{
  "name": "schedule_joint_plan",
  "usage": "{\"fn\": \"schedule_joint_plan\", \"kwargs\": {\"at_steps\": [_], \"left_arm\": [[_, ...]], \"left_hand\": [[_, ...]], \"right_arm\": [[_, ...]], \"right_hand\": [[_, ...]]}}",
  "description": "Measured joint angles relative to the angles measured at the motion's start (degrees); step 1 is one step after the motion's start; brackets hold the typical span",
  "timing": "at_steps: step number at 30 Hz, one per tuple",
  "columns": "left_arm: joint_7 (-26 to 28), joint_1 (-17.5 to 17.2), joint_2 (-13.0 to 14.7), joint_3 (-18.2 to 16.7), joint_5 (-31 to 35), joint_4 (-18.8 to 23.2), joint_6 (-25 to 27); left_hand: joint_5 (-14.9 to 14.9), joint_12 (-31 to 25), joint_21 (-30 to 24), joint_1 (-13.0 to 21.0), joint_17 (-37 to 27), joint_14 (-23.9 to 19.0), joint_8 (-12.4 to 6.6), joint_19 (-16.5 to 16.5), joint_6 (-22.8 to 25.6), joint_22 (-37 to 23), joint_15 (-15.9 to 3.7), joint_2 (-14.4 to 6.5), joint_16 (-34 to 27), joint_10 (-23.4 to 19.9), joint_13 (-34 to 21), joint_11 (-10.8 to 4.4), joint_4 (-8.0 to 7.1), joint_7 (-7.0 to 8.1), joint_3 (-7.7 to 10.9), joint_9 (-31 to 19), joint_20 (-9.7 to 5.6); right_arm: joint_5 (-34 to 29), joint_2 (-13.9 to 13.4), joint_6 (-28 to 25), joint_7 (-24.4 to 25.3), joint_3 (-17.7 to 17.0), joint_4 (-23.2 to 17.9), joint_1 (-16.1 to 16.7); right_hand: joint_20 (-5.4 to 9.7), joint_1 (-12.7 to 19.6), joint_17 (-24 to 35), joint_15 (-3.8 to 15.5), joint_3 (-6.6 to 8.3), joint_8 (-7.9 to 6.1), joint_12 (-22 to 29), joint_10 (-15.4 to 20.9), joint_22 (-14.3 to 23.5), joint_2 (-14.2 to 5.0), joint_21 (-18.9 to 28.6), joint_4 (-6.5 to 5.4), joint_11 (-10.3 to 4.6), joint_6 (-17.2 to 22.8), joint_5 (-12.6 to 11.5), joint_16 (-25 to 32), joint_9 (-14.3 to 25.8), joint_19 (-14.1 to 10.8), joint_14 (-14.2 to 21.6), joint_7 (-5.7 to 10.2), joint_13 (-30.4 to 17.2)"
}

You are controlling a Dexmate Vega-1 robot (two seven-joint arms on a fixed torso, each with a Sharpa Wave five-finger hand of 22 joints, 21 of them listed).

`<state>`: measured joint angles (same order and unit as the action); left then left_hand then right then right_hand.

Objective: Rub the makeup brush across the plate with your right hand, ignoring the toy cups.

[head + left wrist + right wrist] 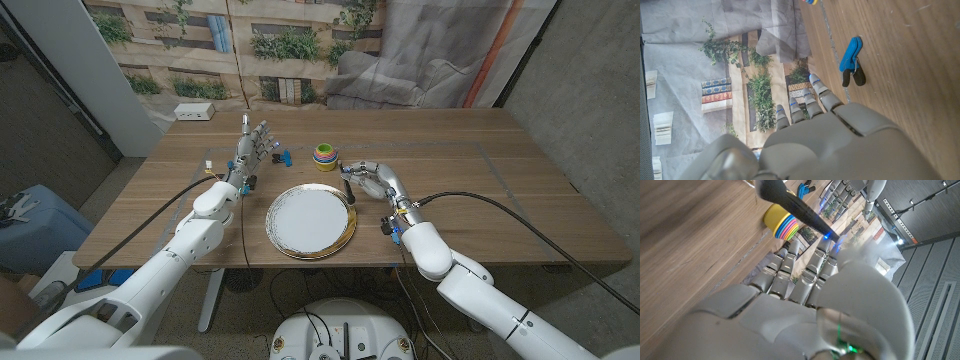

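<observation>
- Where the table's near edge meets the two arms, the plate point(311, 221) lies nearest: white, gold-rimmed, bare, on the wooden table point(500, 190) between the arms.
- The right hand point(371, 181) sits just beyond the plate's right rim, fingers curled around the makeup brush point(348, 189). In the head view the dark handle pokes out of the hand toward the plate's far-right edge; whether the brush touches the plate cannot be told.
- In the right wrist view the brush handle point(790, 204) runs as a dark bar across the fingertips point(790, 250) of the same hand point(805, 305), so the hand grasps it.
- The left hand point(252, 150) stands left of the plate and a little farther back, fingers straight and slightly apart, reaching away from the robot and holding nothing.
- The left wrist view shows that hand point(840, 140) from behind, its fingers point(820, 90) extended, with the wood beside them.
- A small blue clip point(280, 156) lies just beside the left hand's fingertips; in the left wrist view it is a blue piece with dark ends point(852, 61), apart from the fingers.
- The toy cups point(325, 156), a nested stack in bright colours, stand beyond the plate, near the right hand but apart from it.
- A white box point(194, 112) rests at the table's far left corner.
</observation>
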<state>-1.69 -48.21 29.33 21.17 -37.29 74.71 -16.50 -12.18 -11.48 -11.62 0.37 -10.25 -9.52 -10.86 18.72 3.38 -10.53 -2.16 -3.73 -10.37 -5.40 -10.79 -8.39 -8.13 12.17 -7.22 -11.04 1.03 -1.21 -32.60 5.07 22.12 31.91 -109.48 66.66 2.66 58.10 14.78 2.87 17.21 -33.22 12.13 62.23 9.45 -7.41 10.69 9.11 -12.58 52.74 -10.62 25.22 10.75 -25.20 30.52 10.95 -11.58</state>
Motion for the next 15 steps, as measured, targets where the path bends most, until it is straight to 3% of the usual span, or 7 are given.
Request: {"fn": "schedule_joint_plan", "kwargs": {"at_steps": [15], "left_arm": [[0.0, 0.0, 0.0, 0.0, 0.0, 0.0, 0.0]], "left_hand": [[0.0, 0.0, 0.0, 0.0, 0.0, 0.0, 0.00, 0.0, 0.0, 0.0, 0.00, 0.0, 0.0, 0.0, 0.0, 0.00, 0.00, 0.00, 0.00, 0.0, 0.00]], "right_arm": [[-3.4, 3.8, -0.7, 2.5, 3.8, 3.4, -2.4]], "right_hand": [[-0.01, 0.0, 0.0, 0.00, 0.00, 0.35, 0.0, 0.0, -0.1, 0.01, -0.3, 0.00, 0.00, 0.0, -0.2, 0.0, -0.2, 1.2, 0.0, 0.00, 0.0]]}}
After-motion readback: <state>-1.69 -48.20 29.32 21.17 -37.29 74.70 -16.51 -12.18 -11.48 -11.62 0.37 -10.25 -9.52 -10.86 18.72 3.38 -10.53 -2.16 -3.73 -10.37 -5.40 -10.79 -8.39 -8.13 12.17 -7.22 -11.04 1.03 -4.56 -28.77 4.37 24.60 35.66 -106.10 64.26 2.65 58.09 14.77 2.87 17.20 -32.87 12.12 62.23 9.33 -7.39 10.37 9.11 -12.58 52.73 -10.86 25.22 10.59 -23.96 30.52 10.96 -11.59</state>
